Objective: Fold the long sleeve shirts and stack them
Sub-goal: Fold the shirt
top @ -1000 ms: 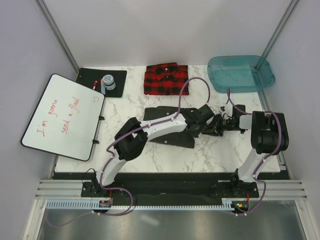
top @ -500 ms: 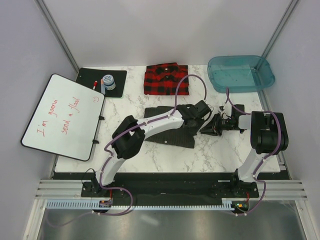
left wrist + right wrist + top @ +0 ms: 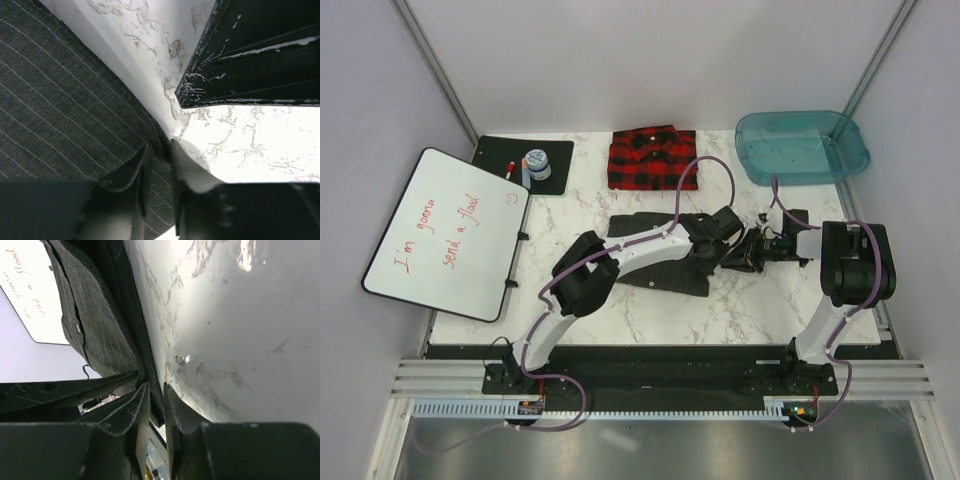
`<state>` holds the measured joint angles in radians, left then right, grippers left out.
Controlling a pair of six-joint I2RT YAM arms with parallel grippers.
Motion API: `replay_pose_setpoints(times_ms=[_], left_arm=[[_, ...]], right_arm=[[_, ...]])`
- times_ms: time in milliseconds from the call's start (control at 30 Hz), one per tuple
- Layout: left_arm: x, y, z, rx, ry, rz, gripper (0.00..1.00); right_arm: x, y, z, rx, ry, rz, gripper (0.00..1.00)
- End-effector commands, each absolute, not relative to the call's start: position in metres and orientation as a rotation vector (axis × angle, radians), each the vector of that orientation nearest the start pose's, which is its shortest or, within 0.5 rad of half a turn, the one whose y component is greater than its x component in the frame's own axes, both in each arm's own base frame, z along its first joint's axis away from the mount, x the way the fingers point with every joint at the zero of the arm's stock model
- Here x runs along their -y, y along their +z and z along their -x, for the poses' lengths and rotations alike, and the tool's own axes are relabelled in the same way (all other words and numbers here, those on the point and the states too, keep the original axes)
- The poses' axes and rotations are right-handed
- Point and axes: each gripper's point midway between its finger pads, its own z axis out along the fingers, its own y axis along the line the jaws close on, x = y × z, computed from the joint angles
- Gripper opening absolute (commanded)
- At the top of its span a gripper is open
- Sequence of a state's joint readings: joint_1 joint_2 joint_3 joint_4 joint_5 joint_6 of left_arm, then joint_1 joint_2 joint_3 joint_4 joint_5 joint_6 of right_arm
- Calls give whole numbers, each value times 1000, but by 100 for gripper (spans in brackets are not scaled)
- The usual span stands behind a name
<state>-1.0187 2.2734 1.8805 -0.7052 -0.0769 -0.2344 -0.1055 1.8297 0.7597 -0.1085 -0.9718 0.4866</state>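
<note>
The dark pinstripe shirt (image 3: 655, 262) lies partly folded in the middle of the marble table. My left gripper (image 3: 722, 240) and right gripper (image 3: 744, 250) meet at its right edge, close together. In the left wrist view my left gripper (image 3: 161, 150) is closing on the pinstripe cloth (image 3: 60, 110), with the right gripper's finger (image 3: 250, 60) just beyond. In the right wrist view my right gripper (image 3: 156, 390) is part open at the edge of the same cloth (image 3: 95, 325). The red-and-black plaid shirt (image 3: 653, 158) lies folded at the back centre.
A teal plastic tub (image 3: 802, 147) stands at the back right. A whiteboard (image 3: 445, 235) overhangs the left edge. A black mat (image 3: 552, 185) at the back left carries a small cup (image 3: 537, 163) and a marker (image 3: 509, 169).
My left gripper drew back a little from the right gripper, then came back beside it at the shirt's right edge. The right arm barely moved.
</note>
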Motion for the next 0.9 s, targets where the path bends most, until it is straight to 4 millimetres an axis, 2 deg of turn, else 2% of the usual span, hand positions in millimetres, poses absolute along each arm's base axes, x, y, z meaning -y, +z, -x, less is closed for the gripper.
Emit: replay_pose_setpoints(times_ms=[0, 33, 100, 167, 200, 267, 300, 433, 533, 767, 867], left_arm=[[449, 48, -280, -2458, -319, -1006, 23], [450, 50, -280, -2454, -324, -1007, 12], [451, 63, -280, -2436, -348, -1006, 2], [449, 72, -278, -2421, -362, -1014, 2], [448, 86, -278, -2401, -384, -1005, 2], [443, 89, -272, -2402, -398, -1025, 2], [442, 101, -271, -2381, -423, -1014, 2], [430, 99, -265, -2412, -450, -1015, 2], [424, 97, -268, -2422, -448, -1010, 2], [422, 99, -274, -2434, -504, -994, 2], [423, 101, -274, -2428, -520, -993, 2]], right_arm=[[-129, 27, -298, -2538, 1479, -475, 24], [-129, 27, -298, -2537, 1478, -474, 24], [-130, 28, -298, -2527, 1492, -467, 24], [-132, 30, -297, -2515, 1520, -471, 24], [-133, 31, -297, -2506, 1523, -456, 24], [-135, 33, -296, -2498, 1541, -453, 23], [-136, 35, -300, -2474, 1544, -434, 22], [-142, 38, -300, -2464, 1566, -411, 22], [-145, 40, -301, -2452, 1580, -399, 22], [-158, 49, -304, -2421, 1612, -353, 20], [-161, 44, -303, -2440, 1604, -368, 22]])
